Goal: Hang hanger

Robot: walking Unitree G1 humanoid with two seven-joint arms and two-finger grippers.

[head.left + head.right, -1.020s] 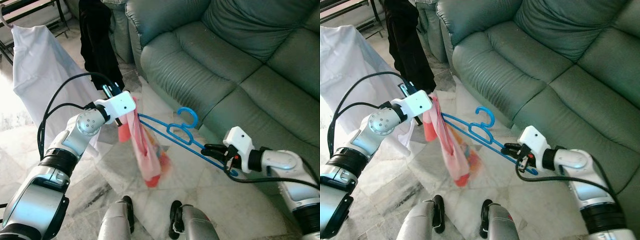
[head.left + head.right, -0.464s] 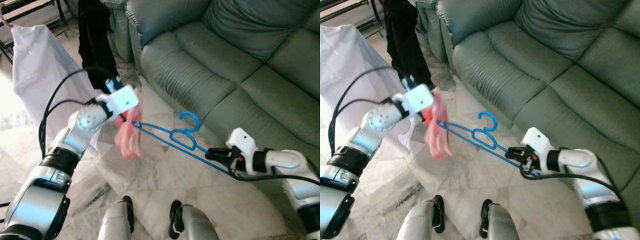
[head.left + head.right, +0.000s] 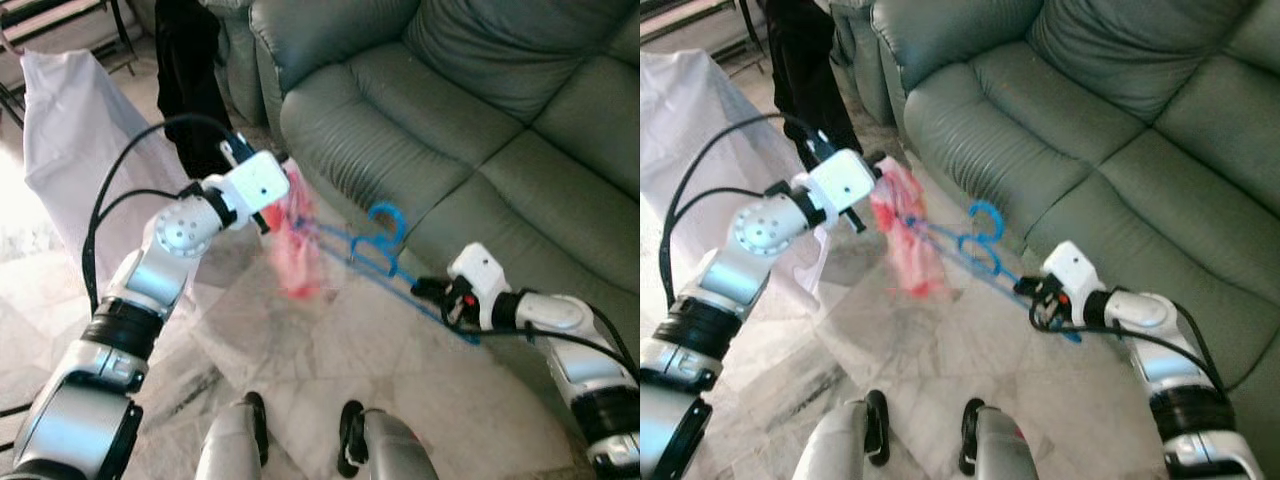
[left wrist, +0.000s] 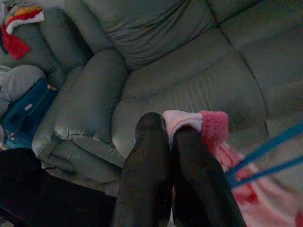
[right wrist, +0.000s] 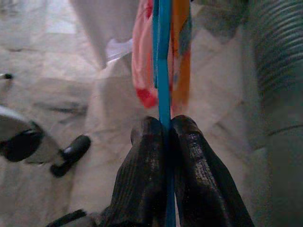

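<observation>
Since earlier, our left hand (image 3: 283, 192) lifted the pink cloth (image 3: 297, 235); the blue hanger (image 3: 385, 262) stretches right to our right hand (image 3: 432, 293), each pinched shut.

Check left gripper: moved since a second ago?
Yes. The left gripper, shut on the pink garment, has risen and swung toward the sofa; the sofa's arm sits at nearly the same spot, so the camera barely shifted.

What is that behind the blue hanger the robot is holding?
Behind the blue hanger is a green sofa; under it, pale floor tiles. The pink cloth in the left gripper is behind the hanger's far end.
</observation>
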